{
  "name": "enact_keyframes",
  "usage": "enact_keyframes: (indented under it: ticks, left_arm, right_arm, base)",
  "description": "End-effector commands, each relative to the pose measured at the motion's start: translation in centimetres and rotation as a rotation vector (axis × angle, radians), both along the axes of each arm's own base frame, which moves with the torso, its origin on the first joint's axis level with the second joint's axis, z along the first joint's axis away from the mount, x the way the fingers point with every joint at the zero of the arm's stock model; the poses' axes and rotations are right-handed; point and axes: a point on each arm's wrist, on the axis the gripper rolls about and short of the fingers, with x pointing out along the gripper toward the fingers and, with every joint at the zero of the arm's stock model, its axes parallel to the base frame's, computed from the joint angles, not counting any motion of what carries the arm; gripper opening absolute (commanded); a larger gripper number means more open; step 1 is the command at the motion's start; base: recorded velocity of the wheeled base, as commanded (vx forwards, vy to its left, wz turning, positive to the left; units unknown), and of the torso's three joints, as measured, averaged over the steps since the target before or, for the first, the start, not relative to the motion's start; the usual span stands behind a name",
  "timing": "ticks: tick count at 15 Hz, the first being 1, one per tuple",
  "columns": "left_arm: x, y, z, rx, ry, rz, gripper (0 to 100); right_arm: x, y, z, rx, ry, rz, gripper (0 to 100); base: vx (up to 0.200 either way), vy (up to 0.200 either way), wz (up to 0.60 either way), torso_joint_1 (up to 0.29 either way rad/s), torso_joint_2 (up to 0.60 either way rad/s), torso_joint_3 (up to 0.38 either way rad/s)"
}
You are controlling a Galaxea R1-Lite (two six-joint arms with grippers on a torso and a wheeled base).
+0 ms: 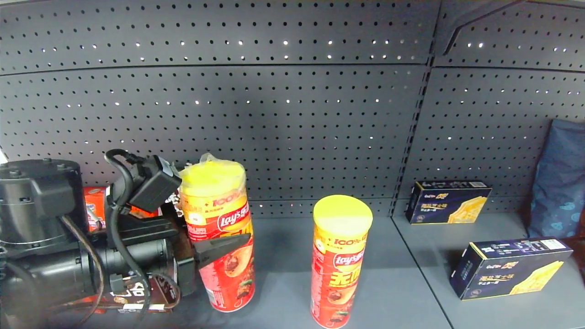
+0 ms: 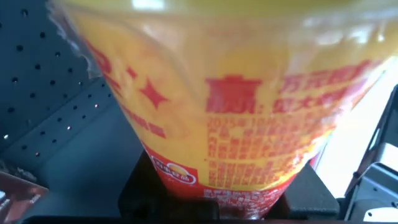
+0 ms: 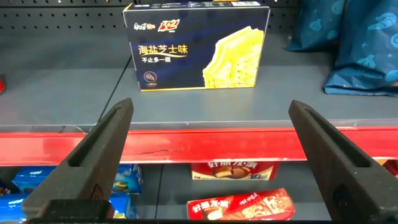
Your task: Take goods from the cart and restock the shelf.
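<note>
- Yellow-lidded chip can (image 1: 215, 201) at the left of the shelf (image 1: 283, 256), near-upright with its long axis vertical. Left jaws clamp its lower middle. Base touching the shelf or just above it, cannot tell. Second can (image 1: 340, 260) stands to its right, apart.
- Left wrist: chip can (image 2: 249, 124) sits squarely between the jaws.
- Right wrist: right jaws wide, nothing between, facing a dark box (image 3: 196, 46) on the right part of the shelf. Setting down falls to the left arm.

Matt perforated metal back panel (image 1: 292, 128), smooth matt shelf (image 1: 283, 256), glossy chip can (image 1: 340, 269) with yellow plastic lid (image 1: 343, 214), glossy cardboard box (image 1: 507, 267) right of that can.
</note>
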Motion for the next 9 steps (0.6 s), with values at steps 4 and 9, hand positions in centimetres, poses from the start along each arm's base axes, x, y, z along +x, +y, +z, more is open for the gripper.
enact_keyframes:
  ticks: [4,9]
  left_arm:
    - [3.2,-1.6,1.2,-0.013,-0.025,-0.014,0]
    - [6.0,-2.7,0.7,-0.008,-0.033,-0.014,0]
  right_arm:
    - [0.0,0.0,0.0,0.000,0.002,0.000,100]
    - [0.0,0.0,0.0,0.000,0.002,0.000,100]
  base:
    - [0.000,0.000,0.00,0.000,0.00,0.000]
    - [0.000,0.000,0.00,0.000,0.00,0.000]
